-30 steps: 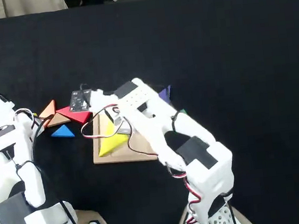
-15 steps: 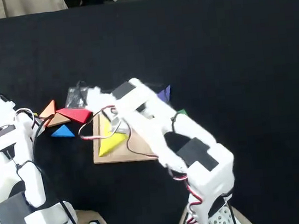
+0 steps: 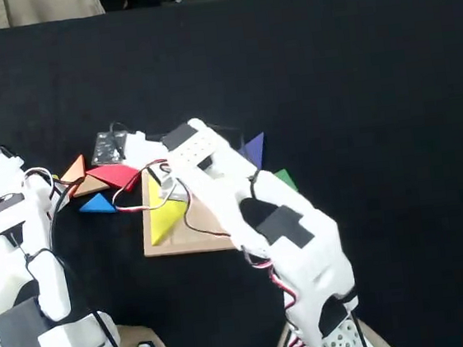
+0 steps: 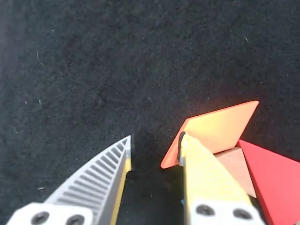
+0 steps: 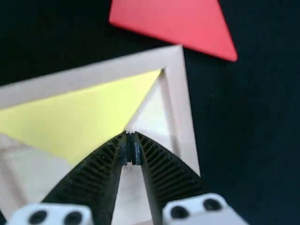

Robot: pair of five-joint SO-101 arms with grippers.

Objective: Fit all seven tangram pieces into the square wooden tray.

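Note:
The square wooden tray point(image 3: 197, 237) lies in front of the arms, with a yellow triangle point(image 3: 165, 218) in its left part. My right gripper point(image 5: 129, 142) is shut, its tips down inside the tray point(image 5: 177, 98) against the yellow triangle's point(image 5: 89, 115) edge near a corner. A red triangle point(image 5: 173, 21) lies just outside that corner. My left gripper point(image 4: 154, 145) is open low over the cloth, one finger touching the orange parallelogram point(image 4: 213, 129). A tan piece point(image 4: 233, 163) and the red triangle point(image 4: 276, 176) lie beside it.
Left of the tray sit the orange parallelogram point(image 3: 74, 168), the tan piece point(image 3: 90, 186), the red triangle point(image 3: 117, 176) and a blue triangle point(image 3: 96, 204). A purple piece point(image 3: 253, 146) and a green piece point(image 3: 285, 178) show right of the right arm. Black cloth covers the table.
My right arm has swung left over the tray, and the yellow triangle has slid and turned toward the tray's left side. The left arm has kept still.

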